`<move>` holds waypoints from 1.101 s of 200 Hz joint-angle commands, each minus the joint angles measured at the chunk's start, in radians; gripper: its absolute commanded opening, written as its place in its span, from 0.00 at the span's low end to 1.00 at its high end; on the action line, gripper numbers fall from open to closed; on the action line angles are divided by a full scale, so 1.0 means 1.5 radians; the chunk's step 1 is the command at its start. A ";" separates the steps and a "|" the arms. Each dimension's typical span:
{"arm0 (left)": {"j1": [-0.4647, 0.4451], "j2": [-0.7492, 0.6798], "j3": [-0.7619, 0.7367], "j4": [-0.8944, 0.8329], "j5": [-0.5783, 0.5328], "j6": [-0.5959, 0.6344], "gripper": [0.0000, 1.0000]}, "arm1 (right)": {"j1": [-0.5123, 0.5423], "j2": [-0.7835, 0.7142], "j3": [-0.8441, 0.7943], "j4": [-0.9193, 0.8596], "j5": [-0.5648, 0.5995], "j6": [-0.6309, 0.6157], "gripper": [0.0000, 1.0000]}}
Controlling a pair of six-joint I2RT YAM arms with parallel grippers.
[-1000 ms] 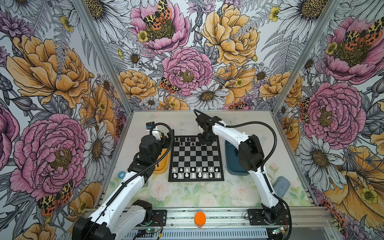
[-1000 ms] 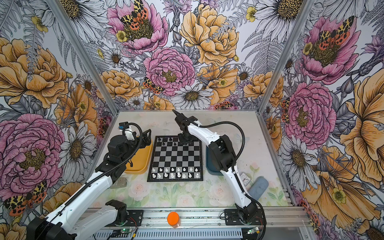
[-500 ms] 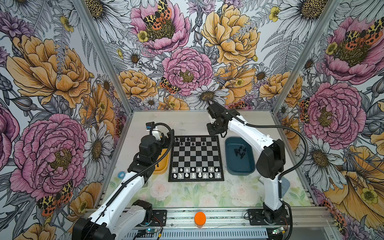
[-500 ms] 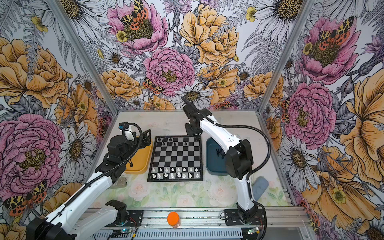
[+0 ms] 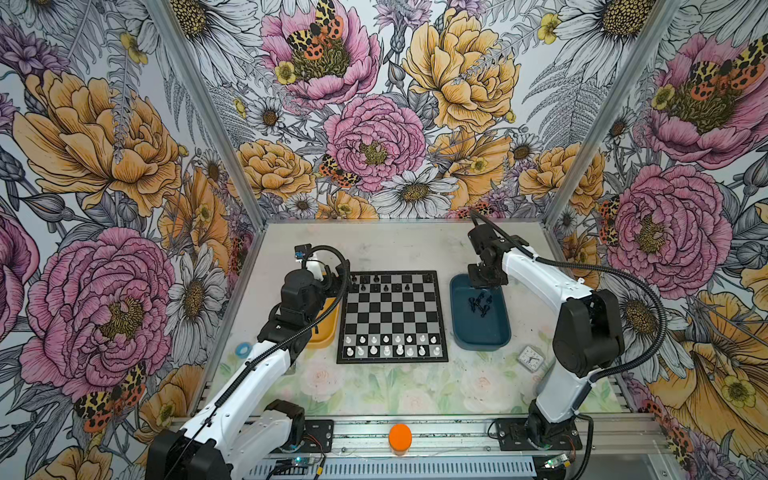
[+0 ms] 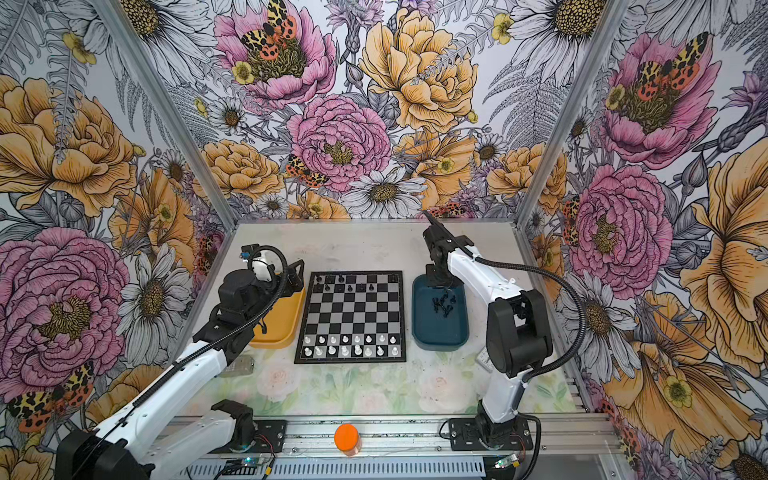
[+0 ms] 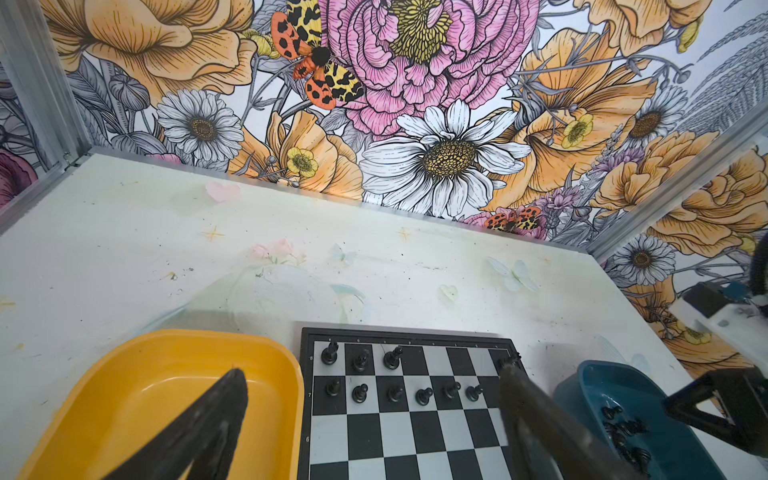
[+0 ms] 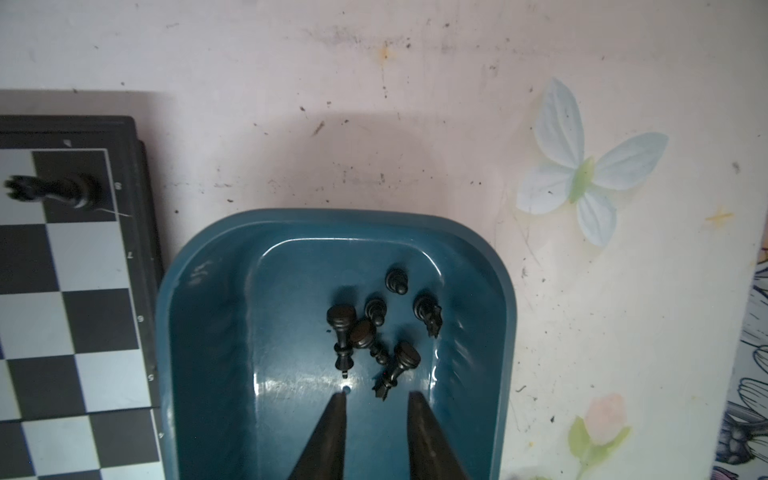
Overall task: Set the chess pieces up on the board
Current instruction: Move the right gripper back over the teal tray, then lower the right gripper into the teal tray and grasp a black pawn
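Note:
The board [image 5: 392, 316] [image 6: 351, 316] lies mid-table. Several black chess pieces [image 5: 386, 286] [image 7: 424, 395] stand on its two far rows, with a rook [image 8: 50, 191] on the far right corner square. More black pieces [image 5: 480, 305] [image 8: 365, 332] lie loose in the dark blue tray [image 5: 482, 345] [image 8: 332, 216]. My right gripper [image 8: 376, 397] [image 5: 484, 282] hangs over the tray's far end, beside the pile. It is open by a narrow gap, with nothing between its fingers. My left gripper [image 7: 372, 368] [image 5: 332, 282] is wide open and empty near the board's far left corner.
White chessmen [image 5: 392, 345] fill the board's two near rows. A yellow tray [image 5: 322, 338] [image 7: 166, 374] lies left of the board under my left arm. A small clock [image 5: 530, 358] sits near the blue tray's front right corner. An orange cap [image 5: 400, 436] sits on the front rail.
My right arm has swung from the board's far edge rightward to over the blue tray, and its jaws have narrowed. The left arm has not moved.

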 commanded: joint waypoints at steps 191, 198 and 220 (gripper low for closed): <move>-0.020 0.046 0.040 0.001 0.009 0.001 0.95 | -0.061 0.128 -0.003 0.094 -0.039 -0.008 0.24; -0.019 0.046 0.040 0.001 0.009 0.001 0.95 | -0.060 0.129 -0.003 0.094 -0.039 -0.008 0.24; -0.020 0.045 0.039 0.001 0.009 0.001 0.95 | -0.062 0.134 -0.002 0.096 -0.039 -0.008 0.23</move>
